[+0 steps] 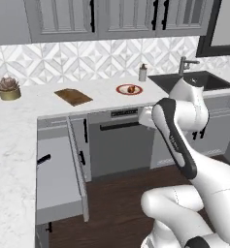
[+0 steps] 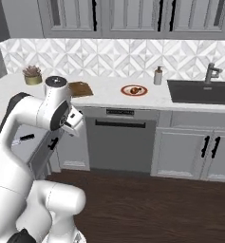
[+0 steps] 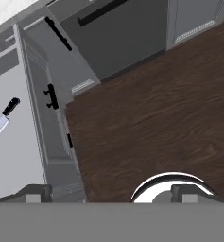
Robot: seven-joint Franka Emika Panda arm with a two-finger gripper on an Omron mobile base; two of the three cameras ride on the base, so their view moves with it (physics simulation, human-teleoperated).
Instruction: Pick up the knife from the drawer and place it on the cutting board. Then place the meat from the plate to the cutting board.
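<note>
Released pincer (image 3: 108,194) over dark wood floor (image 3: 156,108); knife (image 3: 2,120) lies in open drawer (image 3: 19,156).

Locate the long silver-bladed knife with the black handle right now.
The silver-bladed, black-handled knife lies inside the open grey drawer, at the hand view's left edge, handle pointing toward the drawer's front panel.

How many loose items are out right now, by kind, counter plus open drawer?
Knife: 1
Cutting board: 1
Plate: 1
Meat: 1
Potted plant: 1
Soap bottle: 1
Total: 6
</note>
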